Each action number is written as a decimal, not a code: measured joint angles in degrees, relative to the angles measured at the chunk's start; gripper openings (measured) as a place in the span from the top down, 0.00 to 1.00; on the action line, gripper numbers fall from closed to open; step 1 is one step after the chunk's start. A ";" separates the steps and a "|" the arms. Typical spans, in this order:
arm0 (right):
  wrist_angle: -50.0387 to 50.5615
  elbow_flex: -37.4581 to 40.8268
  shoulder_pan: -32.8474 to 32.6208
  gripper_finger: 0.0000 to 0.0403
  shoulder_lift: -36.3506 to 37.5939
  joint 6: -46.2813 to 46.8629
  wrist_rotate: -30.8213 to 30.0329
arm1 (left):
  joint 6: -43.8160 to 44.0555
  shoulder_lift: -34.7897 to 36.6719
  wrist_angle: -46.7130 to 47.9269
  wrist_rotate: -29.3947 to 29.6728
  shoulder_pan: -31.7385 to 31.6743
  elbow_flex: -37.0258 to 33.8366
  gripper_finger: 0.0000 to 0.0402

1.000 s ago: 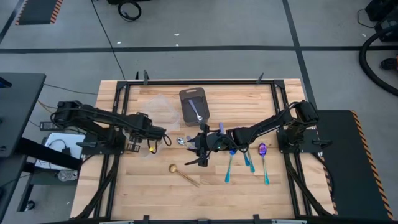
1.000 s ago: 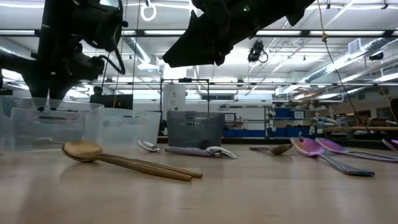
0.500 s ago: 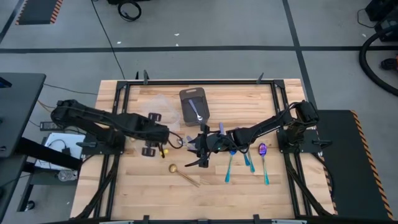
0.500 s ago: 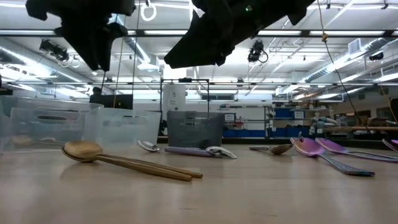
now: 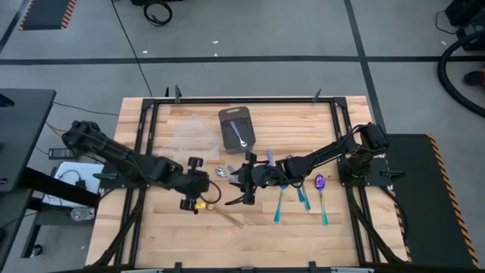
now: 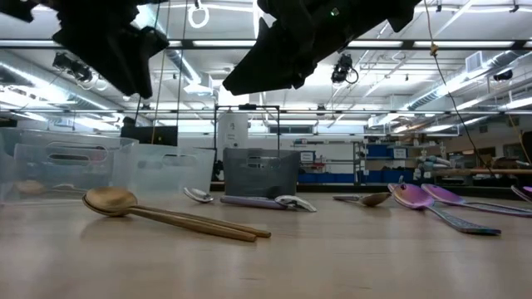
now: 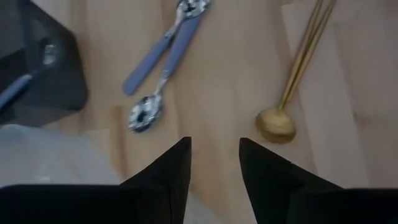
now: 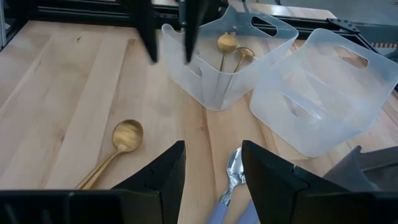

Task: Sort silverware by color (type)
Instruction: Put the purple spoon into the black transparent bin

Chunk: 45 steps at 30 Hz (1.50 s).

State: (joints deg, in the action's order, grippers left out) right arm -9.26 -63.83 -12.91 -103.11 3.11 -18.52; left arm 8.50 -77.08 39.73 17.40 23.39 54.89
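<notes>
A gold spoon (image 5: 220, 211) lies flat on the wooden table, bowl (image 7: 275, 124) toward the left. My left gripper (image 5: 195, 199) hovers open just above and left of it, and nothing is between its fingers (image 7: 214, 163). My right gripper (image 5: 236, 189) hangs open over the table's middle, above a silver spoon (image 8: 233, 168). Another silver spoon (image 7: 146, 115) lies beside a lavender-handled piece (image 7: 163, 53). Purple-bowled spoons with teal handles (image 5: 301, 193) lie to the right. More gold spoons (image 8: 227, 46) rest inside a clear tub.
Two clear plastic tubs (image 8: 224, 59) (image 8: 320, 87) stand at the far left of the table's middle. Beside them, a dark grey tray (image 5: 236, 129) at the far middle holds a silver spoon. Bare wood lies along the near edge (image 5: 227, 246).
My left gripper has swung away from the tubs toward the table's near edge and a little to the right. It has tipped as it went and now hangs beside the gold spoon. My right gripper and the spoons have kept still.
</notes>
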 joint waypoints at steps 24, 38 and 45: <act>9.48 -0.02 0.24 0.59 1.90 2.93 -2.34 | 5.49 -9.39 -9.41 -0.61 1.20 -3.25 0.65; 15.31 -0.03 1.08 0.59 3.89 5.74 -5.99 | -2.60 -14.27 -21.64 -4.61 -5.15 -3.21 0.65; 22.58 -0.04 2.36 0.59 3.93 9.14 -7.34 | -13.56 -19.15 -23.42 -4.74 -10.58 -3.25 0.65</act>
State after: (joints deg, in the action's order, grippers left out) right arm 13.32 -63.88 -10.54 -99.18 12.25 -25.86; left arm -5.06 -96.24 16.31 12.67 12.81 51.64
